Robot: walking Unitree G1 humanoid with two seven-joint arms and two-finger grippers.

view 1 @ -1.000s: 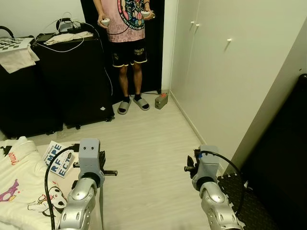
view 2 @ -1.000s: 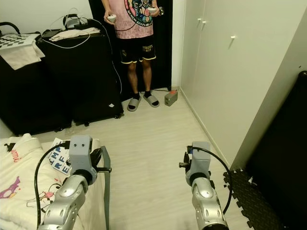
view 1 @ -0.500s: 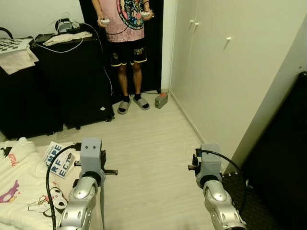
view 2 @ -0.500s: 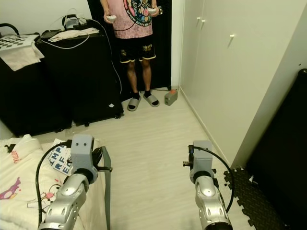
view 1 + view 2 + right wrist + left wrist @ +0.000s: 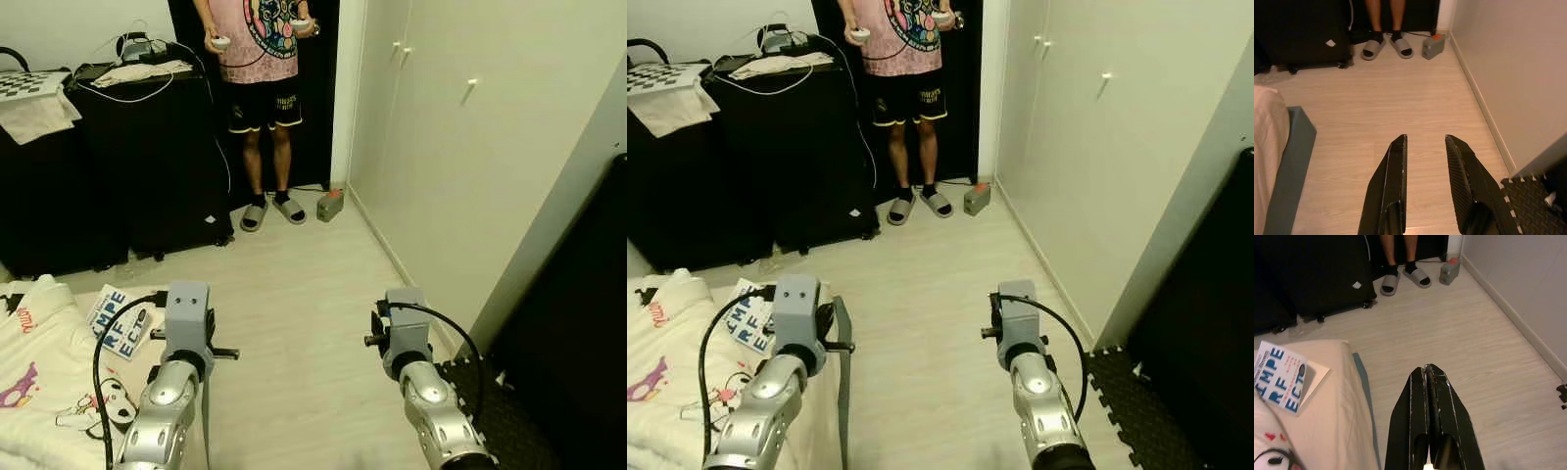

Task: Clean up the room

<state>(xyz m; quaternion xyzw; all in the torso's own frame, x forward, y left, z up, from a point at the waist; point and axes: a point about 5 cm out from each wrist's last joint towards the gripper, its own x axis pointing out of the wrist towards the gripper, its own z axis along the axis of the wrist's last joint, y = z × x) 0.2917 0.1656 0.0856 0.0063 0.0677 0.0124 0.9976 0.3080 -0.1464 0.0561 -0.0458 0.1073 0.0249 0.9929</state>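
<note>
The likeliest thing to tidy here is the thin white booklet with big blue block letters (image 5: 1279,378), lying flat at about 9 o'clock on the cream bedsheet (image 5: 1332,431) near the mattress edge. It looks light and floppy, so I'd guess it sags and slides if grabbed mid-page; pinching the stiffer corner seems the safest hold. The left gripper (image 5: 1426,373) hangs over the pale wood floor (image 5: 1459,338) with jaws pressed together on nothing, while the right gripper (image 5: 1425,142) has its fingers spread and empty, towards 3 o'clock.
</note>
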